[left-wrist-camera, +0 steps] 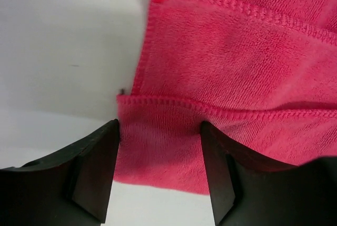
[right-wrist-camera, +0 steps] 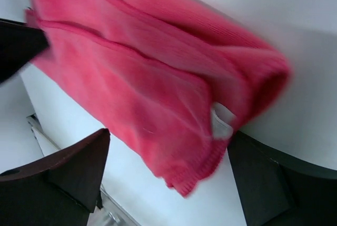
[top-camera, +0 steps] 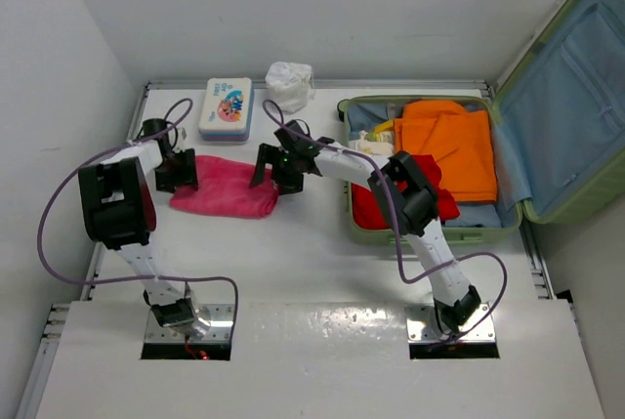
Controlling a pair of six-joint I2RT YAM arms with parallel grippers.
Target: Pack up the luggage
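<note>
Left gripper [top-camera: 177,171] sits low at the left end of a pink towel [top-camera: 226,190], jaws spread wide. In its wrist view the two black fingers [left-wrist-camera: 93,174] straddle a hemmed corner of the cloth, which lies between them without being pinched. Right gripper [top-camera: 273,173] reaches across from the other arm to the towel's right end, also spread open. Its wrist view, somewhat blurred, shows the folded end of the towel between the fingers [right-wrist-camera: 62,179], with a small white tag [right-wrist-camera: 222,121] at the fold. Whether either gripper's fingers touch the cloth cannot be told.

The towel lies folded on the white table [top-camera: 312,253], between the two grippers. The luggage [top-camera: 430,236] lies open at the right side of the table, well apart from the towel, its lid [top-camera: 562,87] leaning back to the right with the blue lining showing. An orange garment [top-camera: 457,146] fills much of the base, and something red [top-camera: 367,208] lies at its near left corner, partly hidden by the right arm. A white-and-blue box [top-camera: 226,109] rests at the far edge, behind the towel, with a crumpled white bundle [top-camera: 290,82] just to its right.
</note>
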